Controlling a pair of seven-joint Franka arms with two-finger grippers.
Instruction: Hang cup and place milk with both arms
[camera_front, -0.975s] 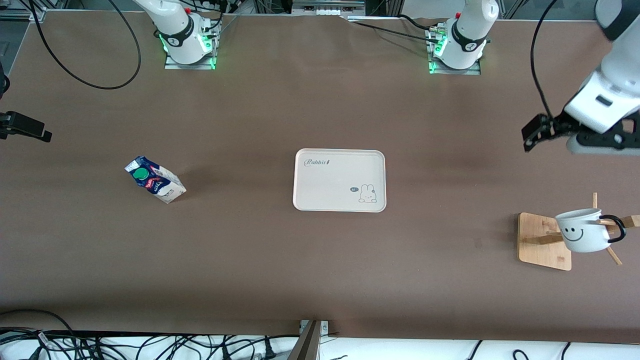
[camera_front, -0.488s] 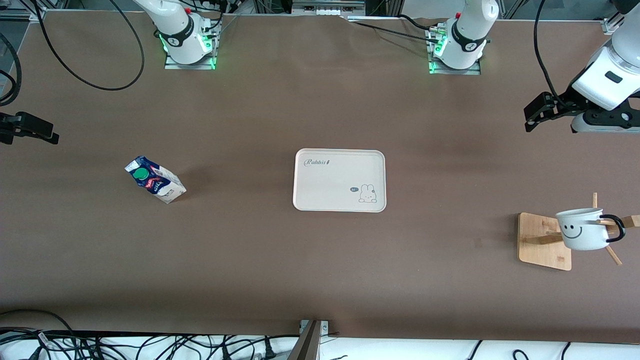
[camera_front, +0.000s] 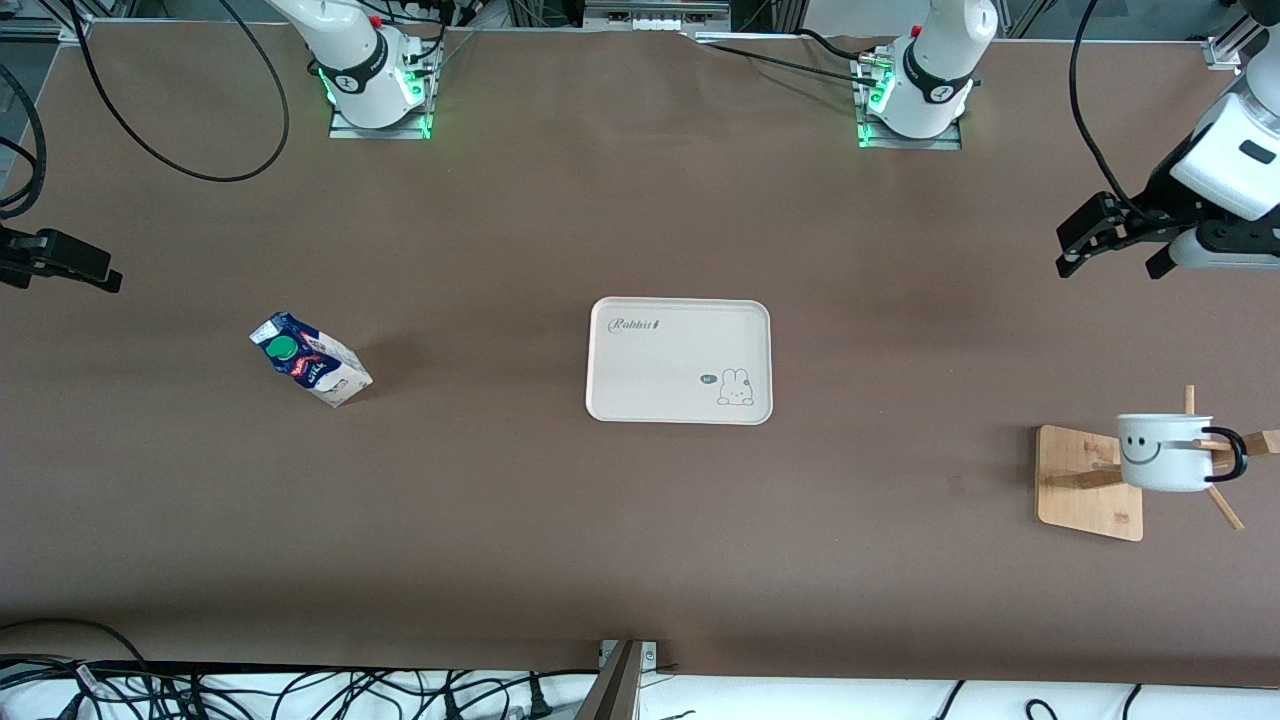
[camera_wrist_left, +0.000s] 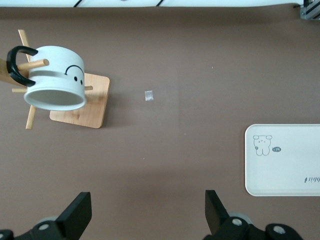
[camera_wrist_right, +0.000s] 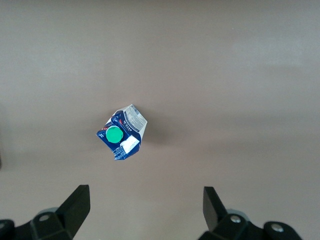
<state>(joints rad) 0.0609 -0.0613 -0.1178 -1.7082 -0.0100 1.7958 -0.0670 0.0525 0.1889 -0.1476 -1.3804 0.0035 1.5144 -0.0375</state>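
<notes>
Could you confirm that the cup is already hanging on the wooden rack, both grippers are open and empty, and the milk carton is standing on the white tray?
Not quite: the milk carton is not on the white tray. The front view shows it standing on the bare table toward the right arm's end, apart from the tray. The rest holds: the cup hangs on the wooden rack, and the left gripper and right gripper are open and empty.

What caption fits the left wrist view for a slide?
Open left end effector over bare table, cup hanging by its handle on the wooden rack, white tray empty.
</notes>
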